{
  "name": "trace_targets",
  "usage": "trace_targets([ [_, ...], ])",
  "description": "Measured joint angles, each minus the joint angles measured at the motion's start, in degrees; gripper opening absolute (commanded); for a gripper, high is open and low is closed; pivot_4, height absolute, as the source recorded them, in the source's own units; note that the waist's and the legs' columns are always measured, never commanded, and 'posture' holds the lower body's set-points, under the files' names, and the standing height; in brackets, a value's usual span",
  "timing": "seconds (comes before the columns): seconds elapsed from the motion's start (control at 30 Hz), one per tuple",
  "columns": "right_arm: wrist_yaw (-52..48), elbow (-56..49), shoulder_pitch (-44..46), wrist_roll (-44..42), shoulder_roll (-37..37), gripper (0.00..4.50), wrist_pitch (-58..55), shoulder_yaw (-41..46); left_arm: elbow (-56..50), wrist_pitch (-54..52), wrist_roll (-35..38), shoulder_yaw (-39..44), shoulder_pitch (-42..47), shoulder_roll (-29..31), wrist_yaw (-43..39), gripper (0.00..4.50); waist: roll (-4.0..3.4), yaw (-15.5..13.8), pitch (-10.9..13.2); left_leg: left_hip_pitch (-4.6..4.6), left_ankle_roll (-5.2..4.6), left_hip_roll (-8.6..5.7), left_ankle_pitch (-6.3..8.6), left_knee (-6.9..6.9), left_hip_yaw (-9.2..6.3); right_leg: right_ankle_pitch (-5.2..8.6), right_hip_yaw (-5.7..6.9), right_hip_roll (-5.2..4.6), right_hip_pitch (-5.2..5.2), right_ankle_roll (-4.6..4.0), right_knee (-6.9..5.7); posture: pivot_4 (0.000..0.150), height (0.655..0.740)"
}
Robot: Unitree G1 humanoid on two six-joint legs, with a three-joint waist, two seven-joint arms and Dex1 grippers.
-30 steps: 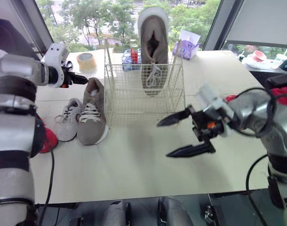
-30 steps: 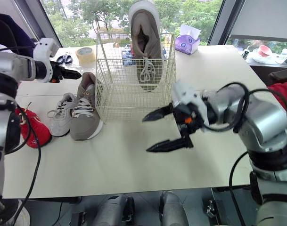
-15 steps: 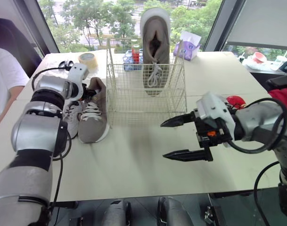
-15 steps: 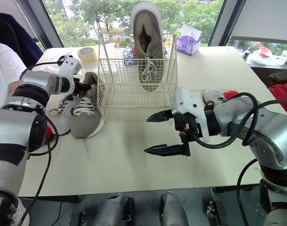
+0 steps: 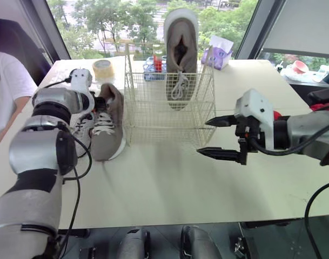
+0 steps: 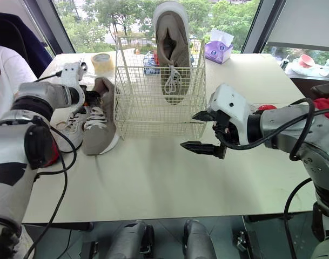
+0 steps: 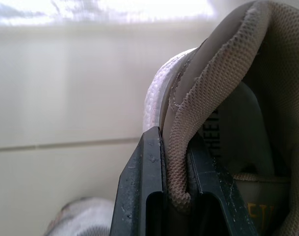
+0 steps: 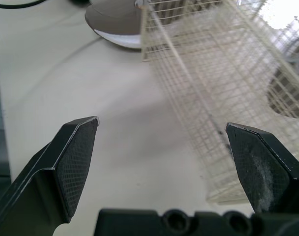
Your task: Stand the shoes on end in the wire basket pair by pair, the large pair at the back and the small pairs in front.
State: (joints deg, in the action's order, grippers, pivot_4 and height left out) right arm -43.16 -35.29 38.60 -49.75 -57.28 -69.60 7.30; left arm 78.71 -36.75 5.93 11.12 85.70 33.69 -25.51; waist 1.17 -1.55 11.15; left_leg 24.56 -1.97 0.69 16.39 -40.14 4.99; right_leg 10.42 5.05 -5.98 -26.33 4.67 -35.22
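While left claw pinches grey shoe collar | right claw spread wide beside wire basket

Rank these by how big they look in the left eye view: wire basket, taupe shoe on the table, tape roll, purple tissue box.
1. wire basket, largest by far.
2. taupe shoe on the table.
3. purple tissue box and tape roll: they look nearly alike and both sit far back, so I won't rank them.

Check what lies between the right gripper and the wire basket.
Nothing: only bare table separates the open right gripper from the wire basket, as the right wrist and head views show.
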Motion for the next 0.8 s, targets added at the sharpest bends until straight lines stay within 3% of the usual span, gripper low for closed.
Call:
trace_targets([
  [0.17,-0.5,2.2,-0.2,-1.4,-0.1,4.50,0.1,2.1,-1.6,1.7,0.3,1.4,11.2,3.8,-0.3,0.05,0.07,0.2,0.0,0.13,-0.02,-0.02,0.02,0.01,0.10,-0.06,-0.01,0.00,-0.01,0.12,0.12,0.150,0.7400],
  [0.3,-1.7,6.8,4.3,-5.8,1.5,4.50,2.1,7.6,-4.9,16.1,-2.0,0.3,16.6,4.7,1.7,0.05,0.07,0.5,0.0,0.14,-0.01,-0.04,0.01,0.02,0.10,-0.07,-0.01,-0.02,0.00,0.13,0.16,0.150,0.7400],
  [0.53,7.6,13.3,11.2,-2.9,6.2,4.50,8.5,11.1,-11.8,45.3,0.9,3.2,17.9,-5.8,2.1,0.05,0.08,-0.4,0.0,0.11,0.10,-0.07,-0.06,0.00,0.35,-0.10,-0.03,-0.08,0.01,0.16,0.13,0.150,0.7400],
  [0.8,10.3,14.3,10.3,-2.1,7.1,4.50,10.8,11.0,-12.0,59.1,-0.7,2.3,11.4,-12.9,9.4,0.05,0.06,0.2,0.0,-0.05,0.05,-0.02,-0.03,0.02,0.59,-0.11,-0.11,-0.05,-0.02,0.18,0.10,0.150,0.7400],
])
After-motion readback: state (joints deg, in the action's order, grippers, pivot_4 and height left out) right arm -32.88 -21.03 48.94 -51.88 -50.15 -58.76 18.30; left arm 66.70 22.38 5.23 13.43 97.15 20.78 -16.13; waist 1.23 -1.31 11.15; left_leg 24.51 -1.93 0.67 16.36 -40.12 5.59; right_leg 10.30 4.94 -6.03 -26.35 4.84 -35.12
